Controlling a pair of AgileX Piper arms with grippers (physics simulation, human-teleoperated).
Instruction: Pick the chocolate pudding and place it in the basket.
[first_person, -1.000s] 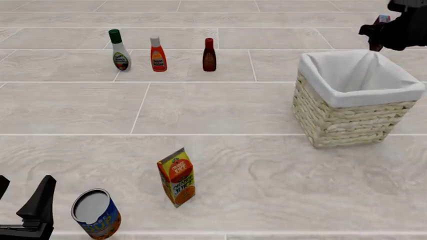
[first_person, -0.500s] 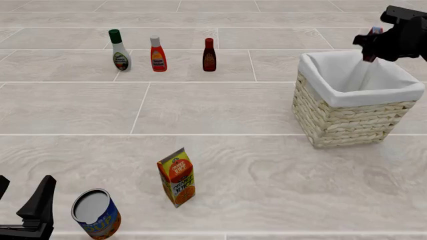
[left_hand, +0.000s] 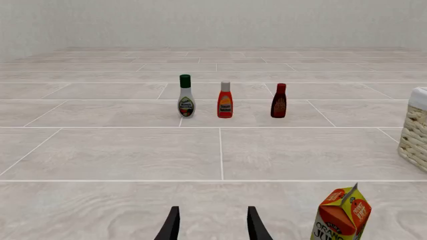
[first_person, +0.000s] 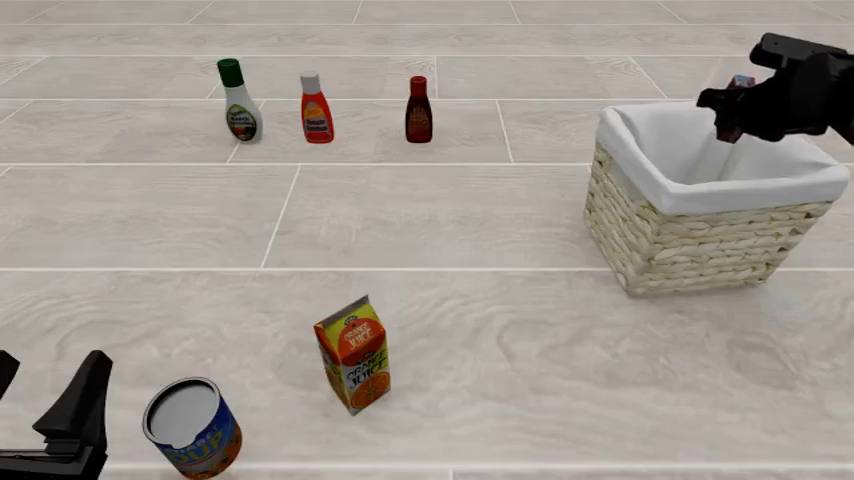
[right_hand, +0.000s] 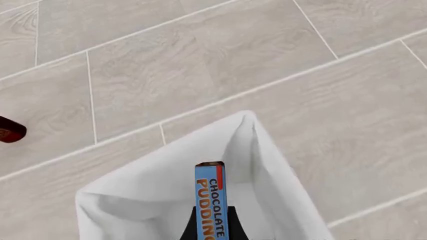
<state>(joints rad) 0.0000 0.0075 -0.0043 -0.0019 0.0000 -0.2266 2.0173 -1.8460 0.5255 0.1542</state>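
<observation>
Right wrist view: right gripper (right_hand: 212, 227) clamps the chocolate pudding (right_hand: 211, 197) edge-on, held above the basket (right_hand: 153, 185) opening, white lining below. Judgement: lower further so the box sits inside the rim, centred off the walls, then release. Left gripper (left_hand: 212, 225) parted, holding nothing, near the juice carton (left_hand: 341, 214).
</observation>
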